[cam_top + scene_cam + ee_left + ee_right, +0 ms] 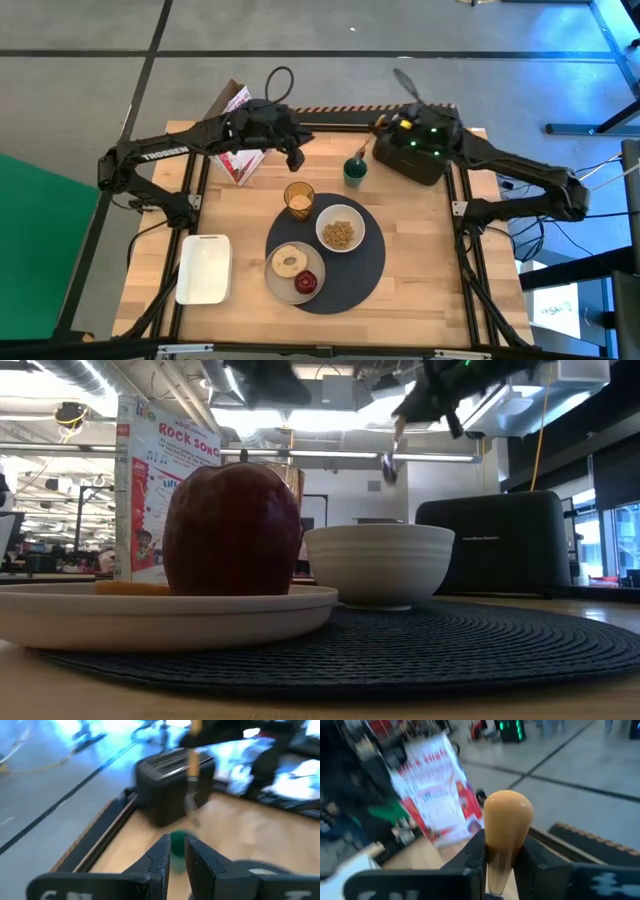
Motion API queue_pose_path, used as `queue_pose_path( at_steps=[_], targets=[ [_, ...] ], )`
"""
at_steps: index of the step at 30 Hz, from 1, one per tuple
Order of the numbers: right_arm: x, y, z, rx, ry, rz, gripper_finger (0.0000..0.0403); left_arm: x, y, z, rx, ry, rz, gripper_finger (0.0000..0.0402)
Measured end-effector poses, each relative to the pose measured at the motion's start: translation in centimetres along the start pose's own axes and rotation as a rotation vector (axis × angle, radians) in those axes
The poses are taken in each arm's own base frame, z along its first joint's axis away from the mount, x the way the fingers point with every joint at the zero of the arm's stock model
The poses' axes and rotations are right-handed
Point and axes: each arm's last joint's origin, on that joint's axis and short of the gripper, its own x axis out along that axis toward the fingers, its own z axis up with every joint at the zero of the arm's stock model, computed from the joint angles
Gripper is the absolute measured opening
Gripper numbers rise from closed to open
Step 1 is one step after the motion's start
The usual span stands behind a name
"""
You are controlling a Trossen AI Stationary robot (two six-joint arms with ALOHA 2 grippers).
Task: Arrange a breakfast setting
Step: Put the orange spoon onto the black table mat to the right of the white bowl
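Observation:
The round dark grey mat (pixel 352 280) lies at the table's middle. On it stand the small white bowl (pixel 340 232) (pixel 380 565) with cereal and the flat white plate (pixel 280 284) (pixel 150 618) with a bagel and a red apple (pixel 232 530). The amber tumbler (pixel 299 199) stands at the mat's far edge. My right gripper (pixel 384 127) (pixel 501 851) is shut on the orange-handled spoon (pixel 192 775), held in the air over a green cup (pixel 354 172). My left gripper (pixel 297 156) (pixel 176 851) hovers empty beyond the tumbler, its fingers a narrow gap apart. My right gripper pinches the spoon's orange handle (pixel 504 840) between its two fingers, a little below the handle's rounded free end (pixel 508 807). The spoon is lifted clear and hangs with its metal bowl end (pixel 192 804) down, above the green cup.
The black toaster (pixel 415 155) (pixel 495 545) stands at the far right under my right arm. A printed box (pixel 238 140) (pixel 160 490) stands at the far left. The white rectangular tray (pixel 205 268) lies at the near left. Bare wood shows right of the mat.

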Motion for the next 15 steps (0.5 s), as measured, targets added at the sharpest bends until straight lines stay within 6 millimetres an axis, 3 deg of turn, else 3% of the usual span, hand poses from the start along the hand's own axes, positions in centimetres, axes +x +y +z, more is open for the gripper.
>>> queue_pose_path(
  at_steps=[7,11,15],
  targets=[
    [-3.4,1.7,4.3,0.035,-0.172,0.052,0.0049,4.1,-1.9,-0.3,0.087,-0.058,-0.254,0.0089],
    [-4.5,2.5,6.2,0.037,-0.236,0.076,0.0049,5.6,-2.8,-0.6,0.096,-0.091,-0.21,0.0136],
    [-5.0,2.9,7.0,0.057,-0.262,0.093,0.0049,5.6,-3.2,0.2,0.1,-0.182,-0.1,0.0177]
  ],
)
